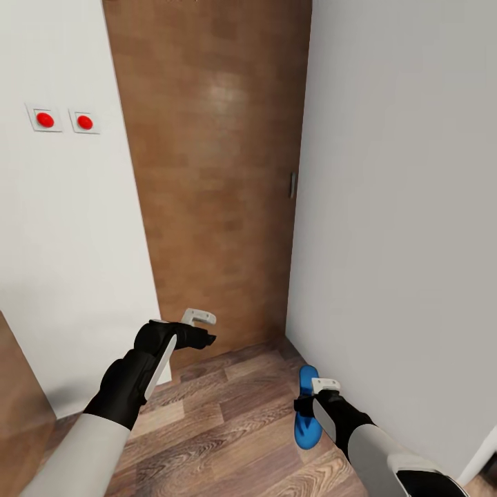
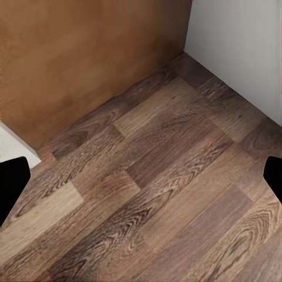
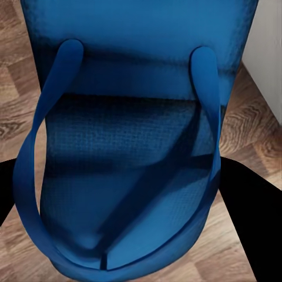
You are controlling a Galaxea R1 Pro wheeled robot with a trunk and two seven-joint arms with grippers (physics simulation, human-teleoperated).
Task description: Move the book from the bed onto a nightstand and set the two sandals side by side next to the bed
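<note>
One bright blue sandal (image 1: 307,378) hangs over the wood floor close to the right wall, with my right gripper (image 1: 306,406) shut on it. In the right wrist view the sandal (image 3: 129,170) lies between the two black fingers (image 3: 249,205), its thin blue straps arching over the sole. My left gripper (image 1: 207,337) is held out low in front of the brown door and stands open; in the left wrist view its fingertips (image 2: 13,182) are spread wide over bare floor planks. The bed, the book, the nightstand and the other sandal are out of view.
A shut brown wooden door (image 1: 214,172) with a small metal handle (image 1: 292,185) fills the corner ahead. White walls (image 1: 400,207) close in on both sides. Two red-button switches (image 1: 45,119) sit on the left wall. A brown panel (image 1: 21,400) edges in at lower left.
</note>
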